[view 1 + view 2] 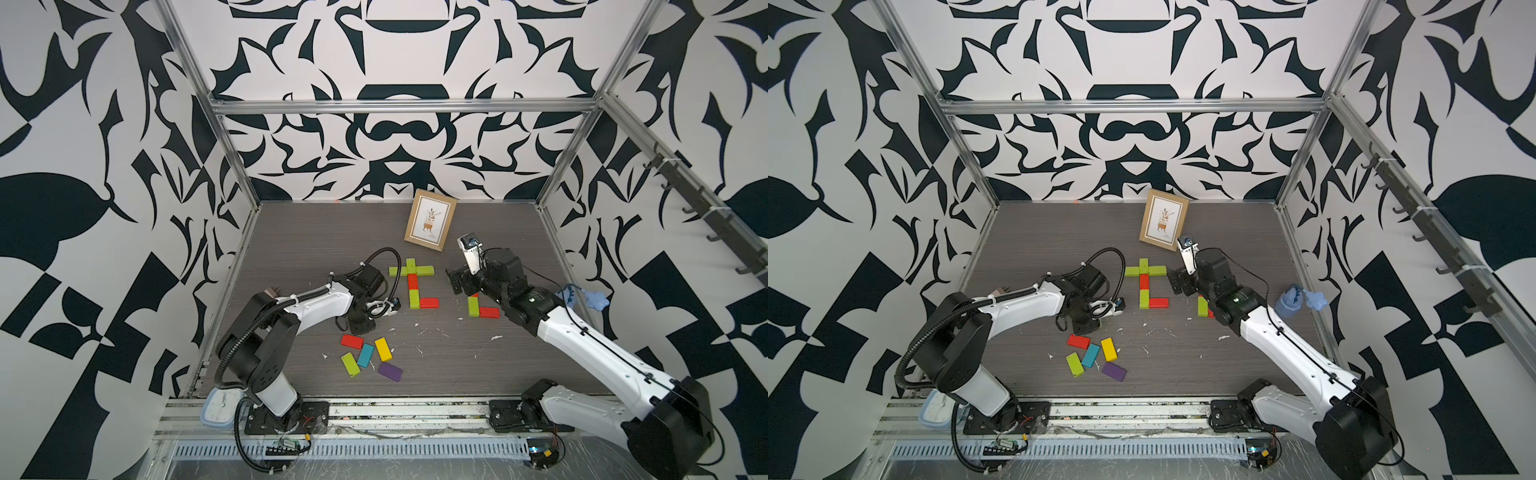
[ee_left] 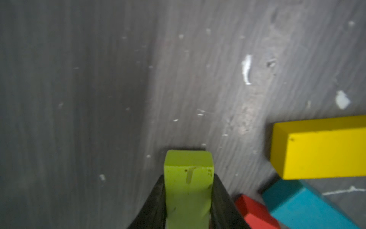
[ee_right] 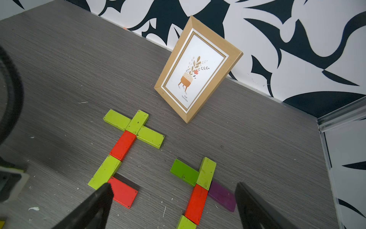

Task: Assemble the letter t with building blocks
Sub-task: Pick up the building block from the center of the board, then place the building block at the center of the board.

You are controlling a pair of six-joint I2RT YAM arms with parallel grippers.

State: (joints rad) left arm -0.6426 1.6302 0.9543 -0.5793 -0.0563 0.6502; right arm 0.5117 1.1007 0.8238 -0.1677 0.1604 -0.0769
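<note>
1. A lime green block (image 2: 189, 188), rectangular with softened corners and chipped matte paint, is clamped by its long sides between the black fingers of the left gripper (image 2: 188, 178). Its free end is low over the table; whether it touches cannot be told.
2. Just beside it, a yellow block (image 2: 320, 148), a teal block (image 2: 309, 206) and a red block (image 2: 255, 212) lie flat. In a top view this cluster is seen at the front left of the table, together with a loose lime green block (image 1: 350, 364) and a purple block (image 1: 390, 371).
3. Farther back, a lowercase t (image 1: 412, 281) is laid flat: three lime green pieces form the cross, a red and a lime green piece the stem, and a red piece the foot.
4. Next to it, a partial second figure (image 3: 196, 204) is made of dark green, lime green, red and purple pieces set edge to edge.
5. The right gripper (image 3: 173, 185) is held spread wide above that figure, with nothing grasped.
6. A light wooden picture frame (image 1: 430, 220) with a potted-plant print is propped behind the letters on the grey wood-grain table (image 1: 311, 241), which is flecked with white scraps.
</note>
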